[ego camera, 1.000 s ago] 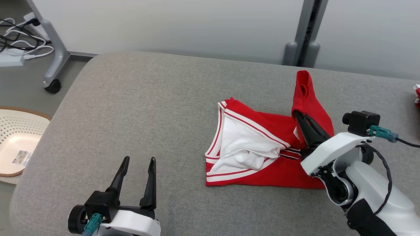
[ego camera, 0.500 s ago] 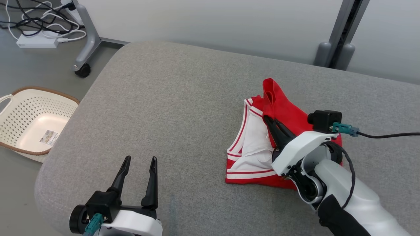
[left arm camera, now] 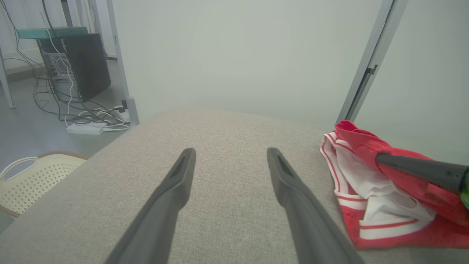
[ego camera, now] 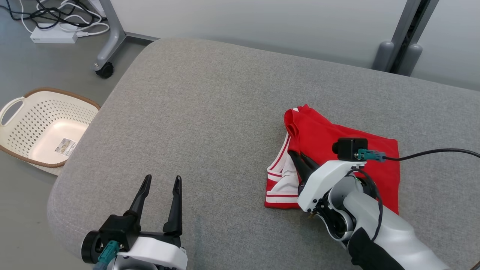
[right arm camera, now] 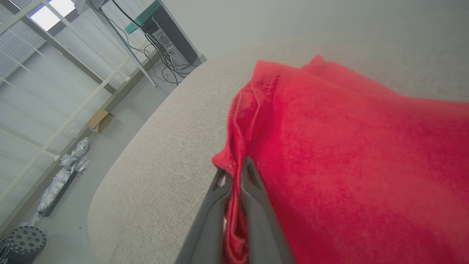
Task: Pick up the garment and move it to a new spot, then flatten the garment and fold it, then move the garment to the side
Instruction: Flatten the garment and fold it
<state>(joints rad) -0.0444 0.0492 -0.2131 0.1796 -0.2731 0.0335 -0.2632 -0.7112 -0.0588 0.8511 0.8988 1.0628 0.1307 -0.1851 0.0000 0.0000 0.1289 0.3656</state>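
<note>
A red garment (ego camera: pixel 339 140) with white trim and a white inner side lies on the right half of the grey cushion (ego camera: pixel 210 123), one red layer folded over the white part. My right gripper (ego camera: pixel 294 154) is shut on that red layer's edge, and the cloth (right arm camera: pixel 329 154) is pinched between its fingers (right arm camera: pixel 253 179). Near the cushion's front left, my left gripper (ego camera: pixel 161 179) stands open with nothing between its fingers (left arm camera: pixel 183 172). The left wrist view has the garment (left arm camera: pixel 370 183) at the right, with a dark finger of the right gripper (left arm camera: pixel 417 168) across it.
A cream perforated basket (ego camera: pixel 33 127) stands on the floor left of the cushion. Cables and a power strip (ego camera: pixel 52 35) lie at the far left beside a wheeled frame leg (ego camera: pixel 105 69). A grey post (ego camera: pixel 401 56) rises behind the cushion.
My right gripper has carried the red flap down and leftward over the white part, from raised to nearly flat. The camera has turned, shifting the whole picture. The left gripper has stayed open.
</note>
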